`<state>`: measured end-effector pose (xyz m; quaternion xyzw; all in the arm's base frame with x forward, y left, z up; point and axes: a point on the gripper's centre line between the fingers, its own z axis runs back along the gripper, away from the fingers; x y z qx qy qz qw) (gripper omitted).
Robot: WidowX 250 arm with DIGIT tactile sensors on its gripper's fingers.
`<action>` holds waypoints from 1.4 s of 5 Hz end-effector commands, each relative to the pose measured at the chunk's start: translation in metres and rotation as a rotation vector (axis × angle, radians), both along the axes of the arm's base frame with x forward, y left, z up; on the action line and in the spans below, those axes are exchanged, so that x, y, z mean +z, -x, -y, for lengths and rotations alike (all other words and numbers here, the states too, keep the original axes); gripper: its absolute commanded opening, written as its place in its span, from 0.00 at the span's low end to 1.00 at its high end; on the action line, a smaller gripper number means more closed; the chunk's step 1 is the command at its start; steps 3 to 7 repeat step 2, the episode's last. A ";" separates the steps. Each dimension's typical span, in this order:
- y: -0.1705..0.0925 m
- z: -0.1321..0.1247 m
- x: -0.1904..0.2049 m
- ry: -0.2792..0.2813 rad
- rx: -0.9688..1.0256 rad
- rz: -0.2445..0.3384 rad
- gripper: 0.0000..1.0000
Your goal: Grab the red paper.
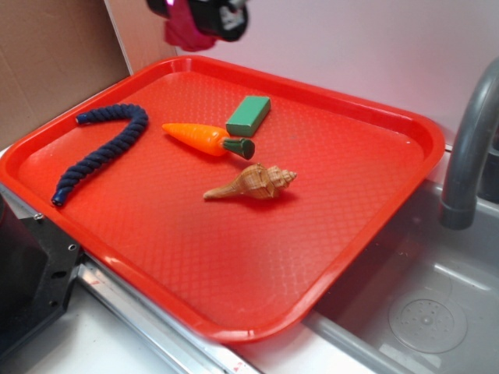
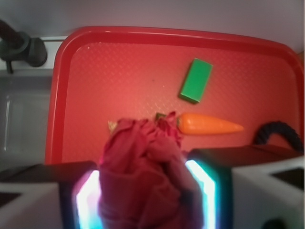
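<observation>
The red paper (image 2: 143, 171), a creased dark crimson ball, fills the gap between my two lit pads (image 2: 200, 181) in the wrist view. My gripper (image 2: 145, 191) is shut on it. In the exterior view the gripper (image 1: 204, 17) hangs high above the tray's back edge, with the red paper (image 1: 183, 33) bulging out below it, lifted off the orange-red tray (image 1: 257, 257).
On the tray lie a green block (image 1: 249, 115), an orange toy carrot (image 1: 204, 138), a tan seashell (image 1: 253, 182) and a dark blue rope (image 1: 100, 148). A grey faucet (image 1: 468, 148) and sink (image 1: 425, 312) sit to the right. Cardboard (image 1: 47, 62) stands back left.
</observation>
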<state>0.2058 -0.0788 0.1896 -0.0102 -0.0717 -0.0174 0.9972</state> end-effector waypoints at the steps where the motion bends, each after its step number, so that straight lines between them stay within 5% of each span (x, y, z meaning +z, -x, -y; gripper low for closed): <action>1: 0.031 -0.010 0.010 -0.008 0.025 0.068 0.00; 7: 0.022 -0.016 0.005 0.004 0.018 0.039 0.00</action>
